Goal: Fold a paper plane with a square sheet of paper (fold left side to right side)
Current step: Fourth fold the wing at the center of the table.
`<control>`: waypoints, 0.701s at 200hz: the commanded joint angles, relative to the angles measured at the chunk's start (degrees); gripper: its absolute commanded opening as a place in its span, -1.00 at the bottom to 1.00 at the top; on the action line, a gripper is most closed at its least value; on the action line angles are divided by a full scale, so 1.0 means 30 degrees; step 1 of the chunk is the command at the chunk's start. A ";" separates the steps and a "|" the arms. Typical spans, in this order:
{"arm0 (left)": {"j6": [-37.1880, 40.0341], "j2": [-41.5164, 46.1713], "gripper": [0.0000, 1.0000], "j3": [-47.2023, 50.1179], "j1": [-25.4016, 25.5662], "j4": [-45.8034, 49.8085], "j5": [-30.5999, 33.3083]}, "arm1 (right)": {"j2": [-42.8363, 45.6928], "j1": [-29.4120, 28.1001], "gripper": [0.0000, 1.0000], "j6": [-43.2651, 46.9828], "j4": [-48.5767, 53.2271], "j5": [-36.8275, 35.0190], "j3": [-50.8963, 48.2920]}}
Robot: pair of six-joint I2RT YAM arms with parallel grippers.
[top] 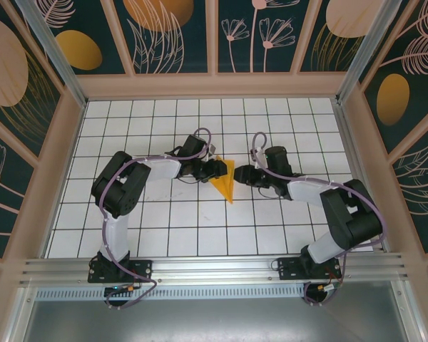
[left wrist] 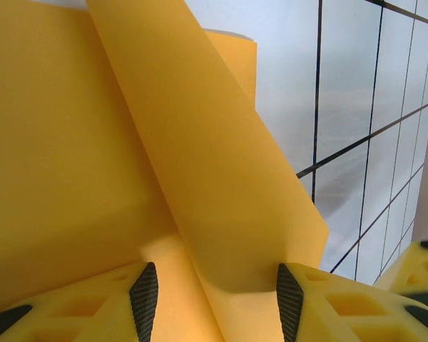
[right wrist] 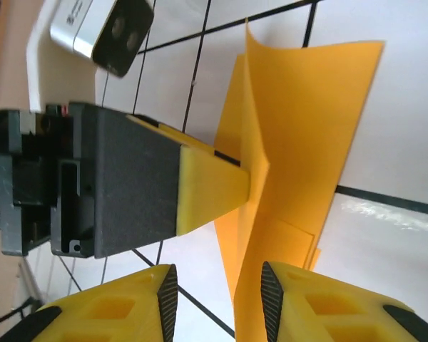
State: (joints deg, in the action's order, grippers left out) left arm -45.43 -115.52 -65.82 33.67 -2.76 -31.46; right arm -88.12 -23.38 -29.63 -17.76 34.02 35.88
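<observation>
Closest to me is the metal rail (top: 214,269) at the near edge of the desk (top: 164,228), with the two arm bases bolted to it. Both arms reach away over the white gridded top and bend inward, so their heads almost meet at the middle.

Between them lies the orange paper (top: 227,182). From above it is a narrow, part-folded wedge with its point toward the rail and its wider end under the two heads. The left gripper (top: 217,169) is at the paper's left edge and the right gripper (top: 241,174) is just beside its right edge.

On the left wrist view the left gripper (left wrist: 216,288) has its jaws partly apart. A long flap of the paper (left wrist: 221,185) rises off the flat part and runs up between the yellow fingers (left wrist: 107,306). I cannot tell whether the pads touch it.

On the right wrist view the right gripper (right wrist: 217,288) also has its jaws apart. The paper (right wrist: 307,142) stands up on edge here, and its lower edge passes close by the inner face of one finger (right wrist: 321,306), unpinched. Opposite, a yellow finger of the left gripper (right wrist: 214,187) points into the upright fold and touches it at the tip.

Beyond the arms the grid runs on to the dark back wall (top: 171,35) with its leaves and dull orange ovals.
</observation>
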 commanded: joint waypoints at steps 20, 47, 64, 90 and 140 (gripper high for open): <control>0.0652 -0.1013 0.01 0.0144 0.0092 0.1061 0.1169 | -0.2645 0.0937 -0.25 -0.0983 -0.1229 0.2778 0.2111; 0.0658 -0.0951 0.01 0.0180 0.0099 0.1039 0.1215 | -0.4167 0.0968 -0.31 -0.1241 -0.1382 0.2959 0.3075; 0.0639 -0.0934 0.01 0.0173 0.0136 0.1065 0.1224 | -0.4667 0.0979 -0.33 -0.1343 -0.1597 0.3037 0.3240; 0.0670 -0.0825 0.01 0.0175 0.0115 0.1098 0.1245 | -0.5072 0.0941 -0.40 -0.1367 -0.1727 0.3205 0.3362; 0.0671 -0.0843 0.01 0.0202 0.0162 0.1101 0.1287 | -0.5511 0.0927 -0.64 -0.1287 -0.1669 0.3298 0.3433</control>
State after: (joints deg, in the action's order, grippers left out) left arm -45.25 -115.52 -65.82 33.78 -2.74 -31.20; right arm -103.57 -20.75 -33.63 -20.86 42.17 44.64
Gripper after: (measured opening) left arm 0.504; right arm 0.209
